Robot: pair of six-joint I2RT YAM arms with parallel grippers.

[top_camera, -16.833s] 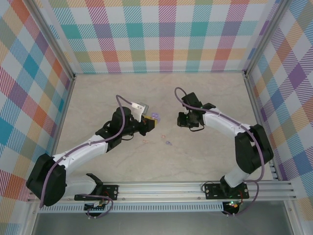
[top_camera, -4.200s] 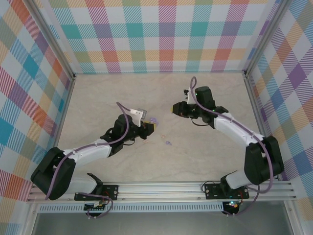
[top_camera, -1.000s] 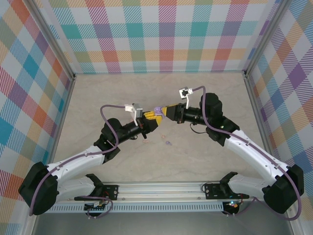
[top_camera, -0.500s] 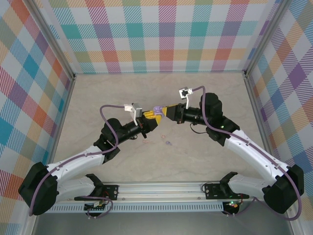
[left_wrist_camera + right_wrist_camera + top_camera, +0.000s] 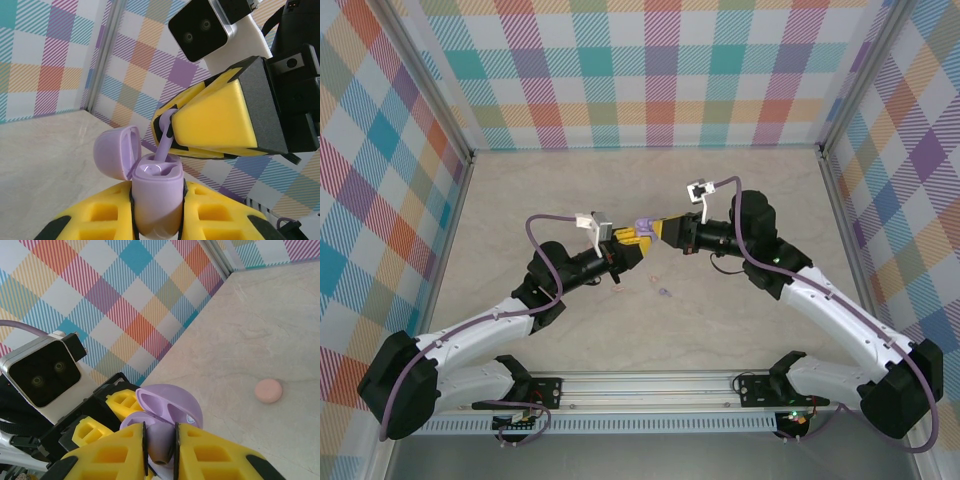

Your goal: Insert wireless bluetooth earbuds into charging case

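The lilac charging case (image 5: 156, 197) is held up off the table (image 5: 750, 195), roughly over its middle, and stands upright, pinched at its lower body between the yellow foam fingers of the left gripper (image 5: 628, 238). Its lid (image 5: 117, 151) is swung open to the left side of the case in the left wrist view. Directly above the case's open mouth, the right gripper (image 5: 661, 230) is pressed together on a purple earbud (image 5: 164, 142), whose stem points down and reaches the rim of the well (whether it touches the bottom cannot be told). The right wrist view shows that earbud (image 5: 160, 442) squeezed between the two yellow fingers, with the case's lid just behind it. A pink disc (image 5: 268, 390) lies flat on the table, well apart from the case to its right in that view. A tiny purple piece (image 5: 663, 293) lies on the table nearer the arm bases than the case, too small to identify.
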